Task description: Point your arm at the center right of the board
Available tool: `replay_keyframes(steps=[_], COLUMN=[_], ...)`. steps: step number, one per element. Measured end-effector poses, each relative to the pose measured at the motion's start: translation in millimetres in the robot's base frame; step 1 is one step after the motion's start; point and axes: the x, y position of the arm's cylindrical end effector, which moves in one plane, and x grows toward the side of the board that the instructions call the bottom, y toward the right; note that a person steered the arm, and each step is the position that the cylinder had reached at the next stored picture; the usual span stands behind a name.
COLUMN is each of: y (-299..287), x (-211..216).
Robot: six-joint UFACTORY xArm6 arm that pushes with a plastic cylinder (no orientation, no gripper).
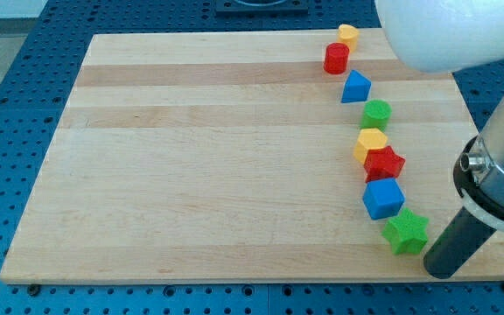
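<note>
My tip rests on the wooden board near its bottom right corner, just right of and below the green star. A curved line of blocks runs up the board's right part: blue cube, red star, yellow hexagon, green cylinder, blue triangle, red cylinder-like block and a yellow block at the top edge. The tip touches none of them that I can see.
The arm's white and grey body covers the board's right edge and top right corner. A blue perforated table surrounds the board.
</note>
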Motion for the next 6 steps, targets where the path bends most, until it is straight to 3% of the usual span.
replay_keyframes(steps=[2,4,6], y=[29.4,29.5,47.9], x=[-40.4,-40.7,-91.9])
